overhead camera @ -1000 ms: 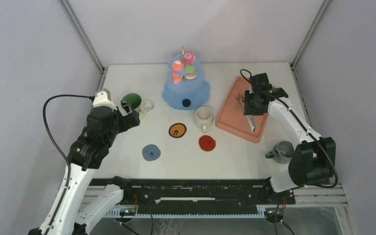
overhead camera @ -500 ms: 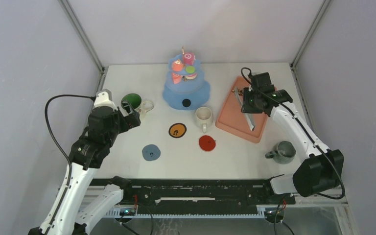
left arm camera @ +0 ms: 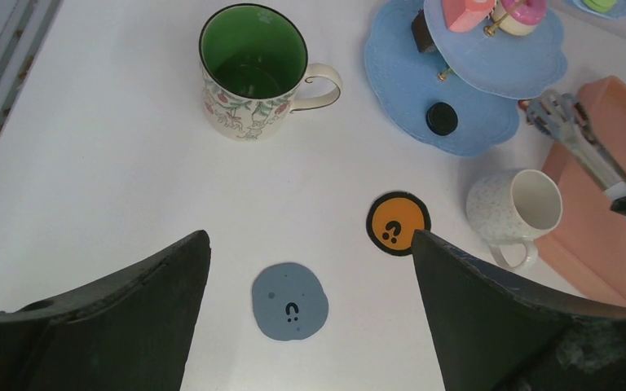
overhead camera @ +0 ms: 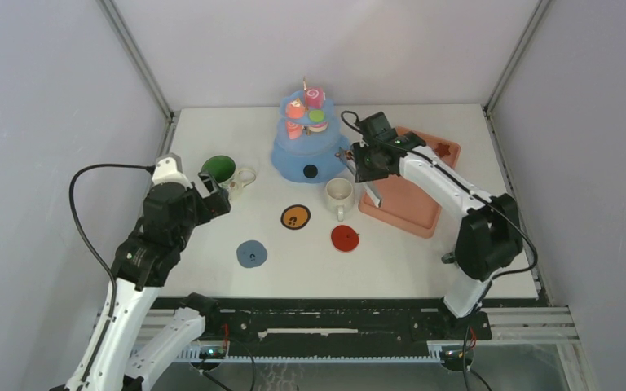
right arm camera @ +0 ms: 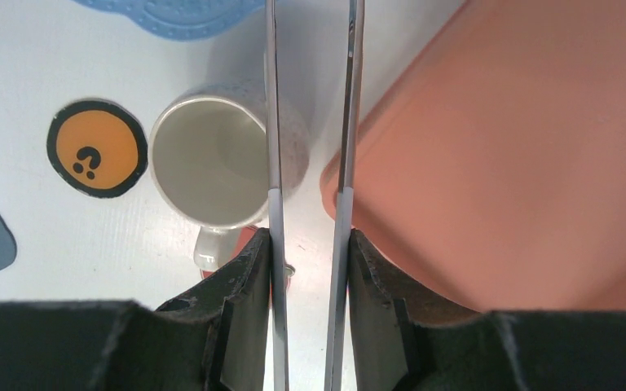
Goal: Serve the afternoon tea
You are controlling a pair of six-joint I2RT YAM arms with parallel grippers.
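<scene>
Pastries (overhead camera: 308, 110) sit on the blue tiered stand (overhead camera: 332, 155) at rear centre in the top view; the cream mug (overhead camera: 339, 194) stands just in front of it and the green mug (overhead camera: 220, 169) stands to the left

Left wrist view: the left gripper (left arm camera: 308, 244) hangs above the table with its fingers spread wide (nothing held)

Right wrist view: the right gripper (right arm camera: 310, 244) clamps metal tongs (right arm camera: 271, 98); one tong arm crosses the cream mug, the other runs along the edge of the pink tray (right arm camera: 522, 147)

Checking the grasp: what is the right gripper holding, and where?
The right gripper pinches metal tongs across both arms, near their middle.
</scene>
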